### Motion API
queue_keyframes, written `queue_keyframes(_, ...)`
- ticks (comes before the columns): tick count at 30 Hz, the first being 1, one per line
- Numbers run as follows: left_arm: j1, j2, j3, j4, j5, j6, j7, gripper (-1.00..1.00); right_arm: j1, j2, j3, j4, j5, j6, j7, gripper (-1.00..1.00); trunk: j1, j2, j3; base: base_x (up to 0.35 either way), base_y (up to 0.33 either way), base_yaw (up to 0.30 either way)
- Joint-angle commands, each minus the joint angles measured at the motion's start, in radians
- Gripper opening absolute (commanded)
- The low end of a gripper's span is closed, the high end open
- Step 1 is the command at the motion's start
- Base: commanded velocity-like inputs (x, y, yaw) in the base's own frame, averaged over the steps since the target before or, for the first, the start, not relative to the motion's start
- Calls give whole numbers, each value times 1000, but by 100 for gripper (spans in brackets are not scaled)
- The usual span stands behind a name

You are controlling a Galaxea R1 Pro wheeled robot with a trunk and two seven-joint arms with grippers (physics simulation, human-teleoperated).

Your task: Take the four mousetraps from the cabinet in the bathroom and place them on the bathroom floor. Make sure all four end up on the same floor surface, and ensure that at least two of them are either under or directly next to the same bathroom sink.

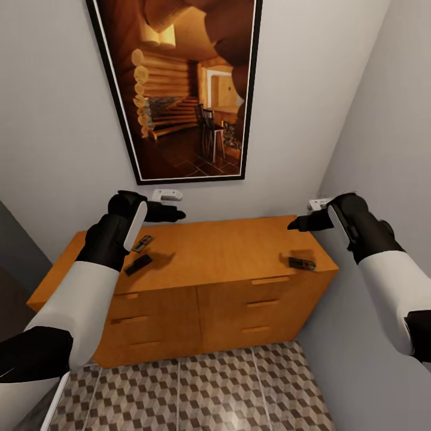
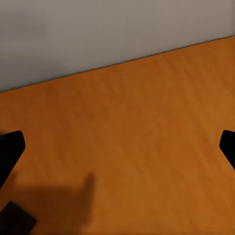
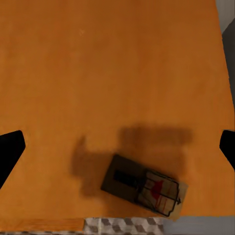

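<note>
Hovering open-jawed above the cabinet (image 1: 209, 251) top: right gripper (image 3: 117, 147) over the right-hand mousetrap (image 3: 144, 186), left gripper (image 1: 173, 213) near two left-side mousetraps (image 1: 140, 254), staged for descent.

The orange-brown cabinet (image 1: 221, 245) is set against the wall, and its flat top is seen as the bearing surface. Three mousetraps are carried on it. Two are laid close together near the left end: one (image 1: 143, 243) nearer the wall, another (image 1: 138, 264) nearer the front edge. A third mousetrap (image 1: 301, 263) (image 3: 144, 186) is laid well apart near the right front corner, slightly askew to the edge.
</note>
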Motion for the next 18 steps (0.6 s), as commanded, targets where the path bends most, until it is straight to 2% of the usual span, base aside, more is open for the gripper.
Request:
queue_keyframes(1, -1, 0, 0, 2, 8, 5, 5, 100, -1, -4, 22, 5, 2, 4, 33, 100, 0, -1, -1, 1, -2, 0)
queue_keyframes(4, -1, 0, 0, 8, 8, 5, 5, 100, -1, -19, 111, 18, 8, 4, 140, 100, 0, -1, -1, 0, -1, 0)
queue_keyframes(7, -1, 0, 0, 12, 7, 5, 5, 100, -1, -44, 227, 26, 13, 4, 248, 100, 0, -1, -1, 0, 0, 0)
queue_keyframes(8, -1, 0, 0, 17, 7, 5, 5, 100, -1, -65, 298, 30, 16, 4, 311, 100, 0, -1, -1, 0, 0, 0)
queue_keyframes(10, -1, 0, 0, 21, 7, 5, 5, 100, -1, -84, 357, 33, 16, -10, 360, 100, 0, -1, -1, 0, 0, 0)
queue_keyframes(13, -1, 0, 0, 27, 6, 5, 5, 100, -2, -106, 411, 38, 13, -55, 405, 100, 0, -1, -1, 0, 0, 0)
queue_keyframes(18, -1, 0, -1, 33, 4, 5, 5, 100, -2, -126, 456, 77, 13, -97, 441, 100, 0, -1, -1, 0, 0, 0)
